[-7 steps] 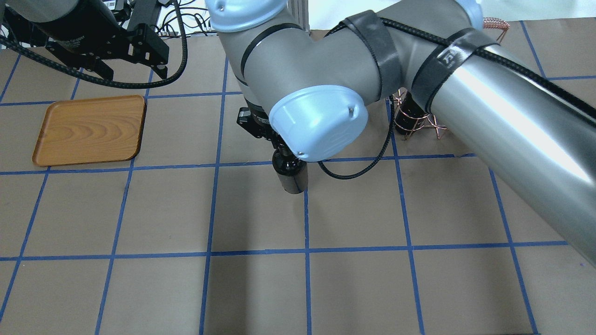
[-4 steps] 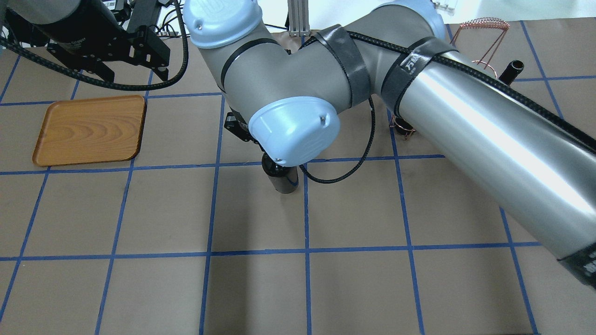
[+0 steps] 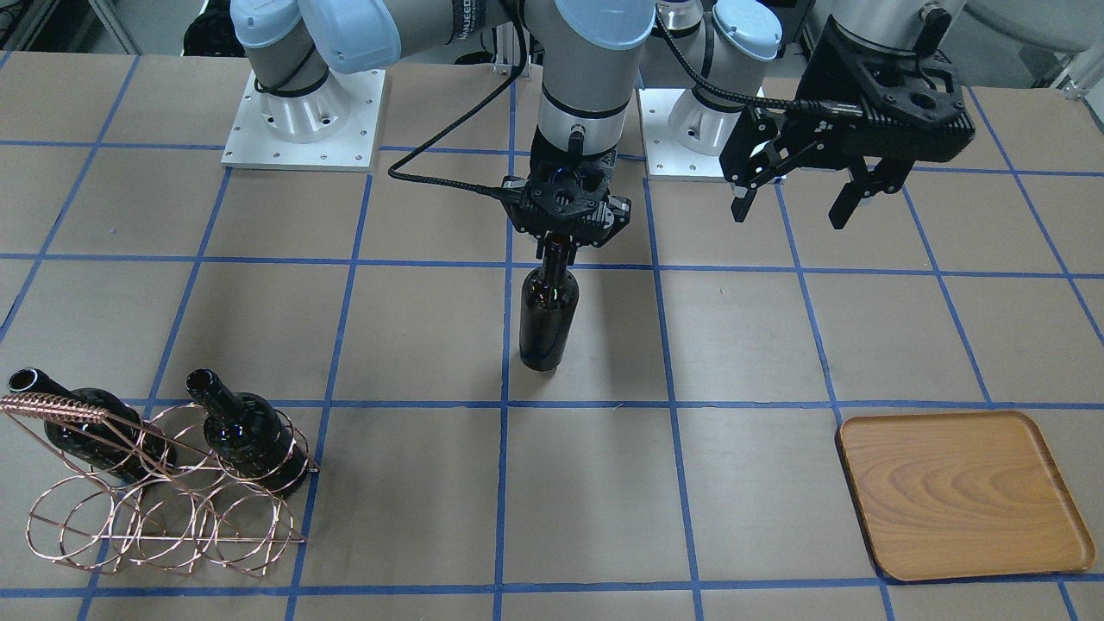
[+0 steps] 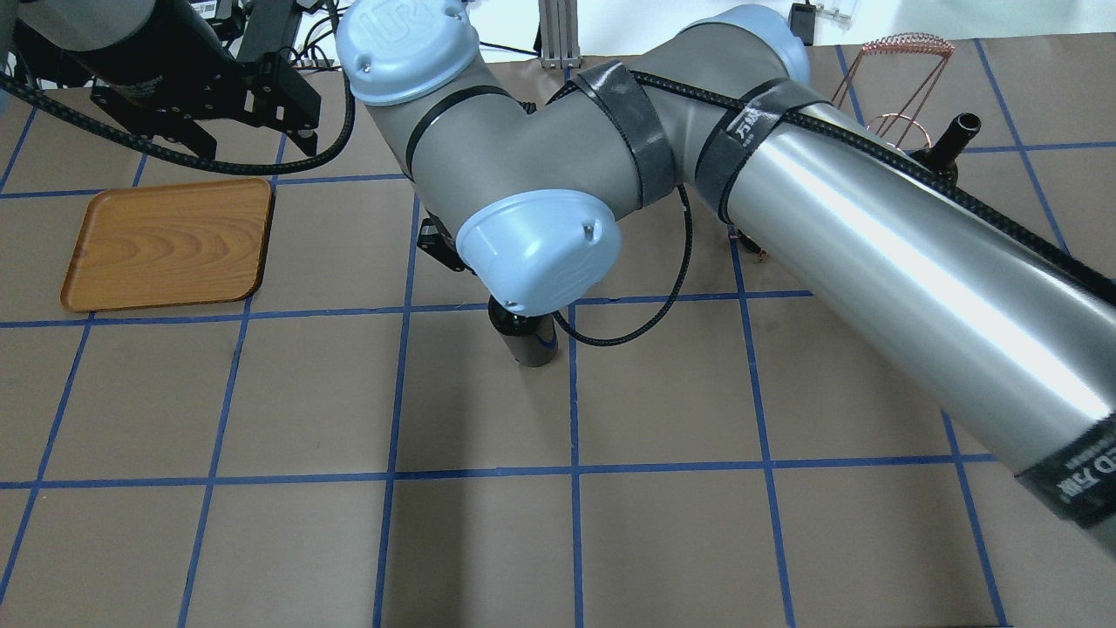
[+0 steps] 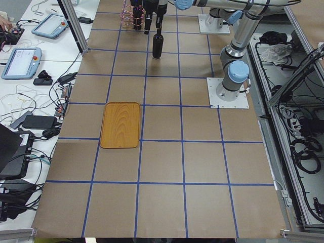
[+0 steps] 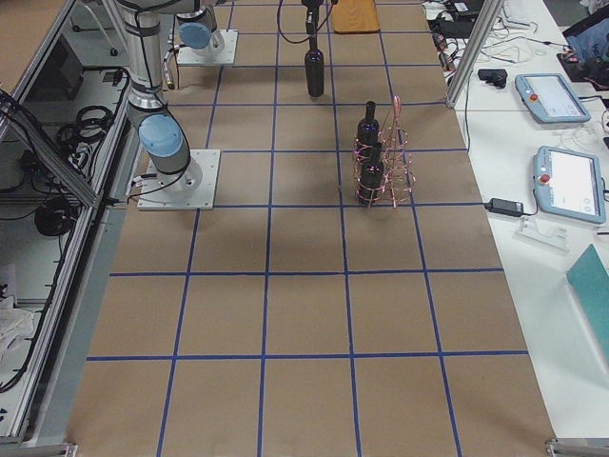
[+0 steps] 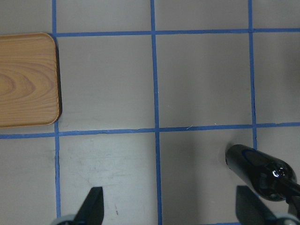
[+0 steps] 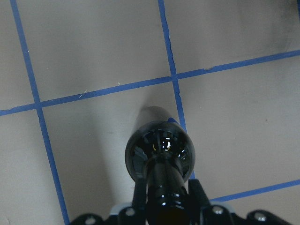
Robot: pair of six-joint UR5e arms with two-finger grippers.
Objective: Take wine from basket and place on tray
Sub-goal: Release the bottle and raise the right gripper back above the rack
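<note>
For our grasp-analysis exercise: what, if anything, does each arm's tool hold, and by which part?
The right tool is shut on the neck of an upright glossy black glass wine bottle. The left tool is open and holds nothing.

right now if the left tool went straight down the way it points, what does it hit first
Probably bare table: the left tool hangs open, pointing down at brown paper between the tray and the held wine. Neither looks to be under it, though depth is unclear.
</note>
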